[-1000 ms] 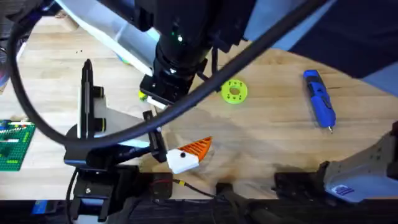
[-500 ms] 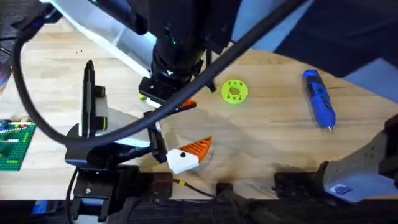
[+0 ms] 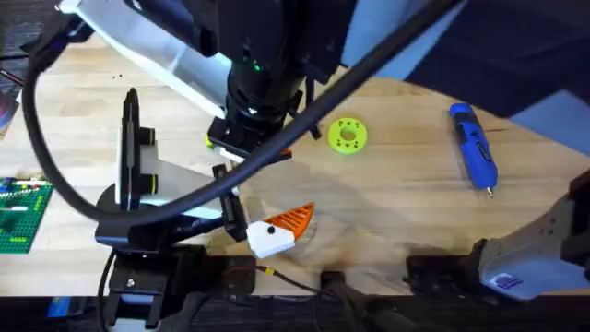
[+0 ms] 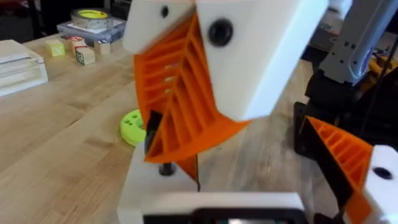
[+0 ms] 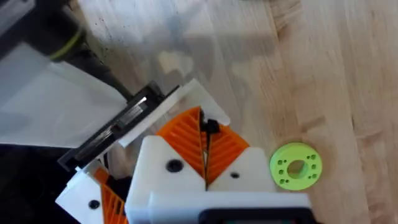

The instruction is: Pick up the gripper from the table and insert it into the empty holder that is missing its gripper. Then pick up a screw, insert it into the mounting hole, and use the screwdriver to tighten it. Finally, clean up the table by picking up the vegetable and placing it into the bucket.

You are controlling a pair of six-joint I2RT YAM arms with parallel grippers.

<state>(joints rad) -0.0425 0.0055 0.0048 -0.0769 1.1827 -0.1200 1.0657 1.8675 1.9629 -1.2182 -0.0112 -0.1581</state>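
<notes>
The right gripper [image 5: 205,155] reaches across low over the table [image 3: 406,184], its 2 pads pressed together on a thin dark piece beside the holder [image 5: 134,118]; left fingers wide open.

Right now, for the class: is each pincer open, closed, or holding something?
Left pincer: open, holding nothing.
Right pincer: closed; whether it grips anything cannot be told.
</notes>
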